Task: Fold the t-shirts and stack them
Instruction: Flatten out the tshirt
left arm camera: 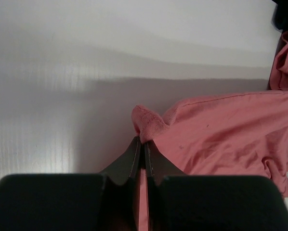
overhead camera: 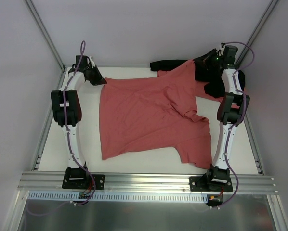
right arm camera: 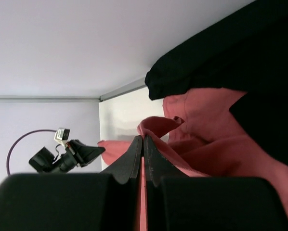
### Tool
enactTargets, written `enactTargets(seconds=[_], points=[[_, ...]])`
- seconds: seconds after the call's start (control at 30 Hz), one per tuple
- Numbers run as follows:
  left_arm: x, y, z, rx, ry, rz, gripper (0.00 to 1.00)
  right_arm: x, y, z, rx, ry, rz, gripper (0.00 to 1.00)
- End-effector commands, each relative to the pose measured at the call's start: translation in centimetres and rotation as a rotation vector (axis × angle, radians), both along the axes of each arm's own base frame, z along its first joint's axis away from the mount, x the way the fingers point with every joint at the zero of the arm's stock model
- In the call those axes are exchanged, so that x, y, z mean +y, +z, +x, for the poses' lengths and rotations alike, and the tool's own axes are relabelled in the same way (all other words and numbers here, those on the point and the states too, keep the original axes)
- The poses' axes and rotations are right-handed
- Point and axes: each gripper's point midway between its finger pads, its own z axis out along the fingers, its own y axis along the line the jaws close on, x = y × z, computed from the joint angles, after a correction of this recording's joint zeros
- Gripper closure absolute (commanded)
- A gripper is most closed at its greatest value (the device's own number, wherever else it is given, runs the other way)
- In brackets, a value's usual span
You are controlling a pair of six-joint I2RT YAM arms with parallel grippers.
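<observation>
White table bears a t-shirt spread across its middle. Left gripper pinches its far-left corner, right gripper its far-right one beside black cloth, probably to draw it flat for folding.

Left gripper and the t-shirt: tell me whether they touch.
Touching. Left wrist view shows the left gripper pinching a bunched corner of the t-shirt between its closed fingers.

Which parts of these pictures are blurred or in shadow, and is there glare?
Top external: even, soft light, sharp, no glare on the t-shirt. Left wrist: the left pincer is dark and soft up close; a broad grey shadow lies on the table. Right wrist: the right pincer likewise; the black cloth shows no detail.
</observation>
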Motion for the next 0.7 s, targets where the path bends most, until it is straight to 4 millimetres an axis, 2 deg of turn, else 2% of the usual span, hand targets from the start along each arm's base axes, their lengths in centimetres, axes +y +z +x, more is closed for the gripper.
enactTargets(seconds=[0.0, 0.17, 0.33, 0.43, 0.67], points=[[-0.6, 4.3, -0.6, -0.091, -0.056, 0.021, 1.00, -1.2, 4.7, 2.2, -0.183, -0.055, -0.003, 1.00], [0.6, 6.2, -0.4, -0.138, -0.059, 0.098, 1.00, -2.0, 5.1, 3.2, -0.224, -0.096, -0.025, 1.00], [2.7, 8.8, 0.8, -0.205, -0.020, 0.159, 1.00, -2.7, 5.6, 3.6, -0.264, -0.119, -0.064, 1.00], [3.5, 11.1, 1.9, -0.268, -0.011, 0.190, 1.00, -3.2, 6.6, 4.1, -0.322, -0.139, -0.092, 1.00], [4.4, 12.4, 2.3, -0.305, -0.004, 0.205, 1.00, -4.4, 8.3, 5.1, -0.397, -0.194, -0.121, 1.00]])
